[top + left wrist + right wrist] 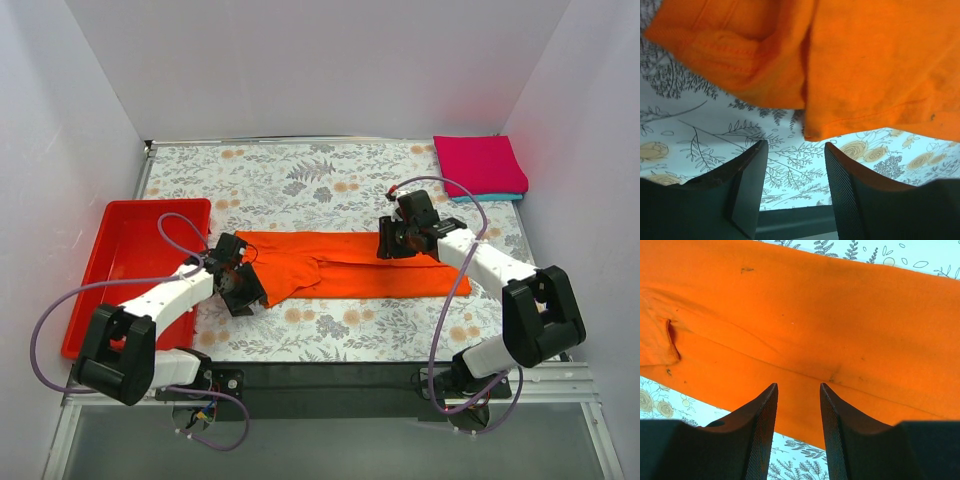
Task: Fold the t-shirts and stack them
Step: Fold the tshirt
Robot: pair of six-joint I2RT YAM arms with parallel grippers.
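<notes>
Obs: the orange t-shirt [350, 268] is lying across the middle of the counter [300, 180] as a long band, apparently already doubled lengthwise. Its left end is looking bunched, with a sleeve or hem flap overlapping. The pink t-shirt [478, 163] is sitting folded on the teal t-shirt [495, 197] at the far right corner, well apart from the arms. The red tray [120, 260] is sitting at the left edge.

Grippers: the left gripper [240, 285] is hanging at the band's left end with jaws spread and nothing between them. Its wrist view is showing bare floral counter under the fingers, just short of the orange hem. The right gripper [398, 238] is hanging over the right half of the band, jaws parted and empty, with cloth directly beneath.

Handling, my judgement: the shirt is looking thin, light and limp. It is going to drape and drag instead of holding shape, and the stacked layers are likely to slip apart if only the top one is pinched.

Grasp plan: I am favouring the hem edge on the left, where the seam is giving more to bite. On the right, I am favouring all layers at the band's near edge. Lifting one end alone is risking undoing the fold.
</notes>
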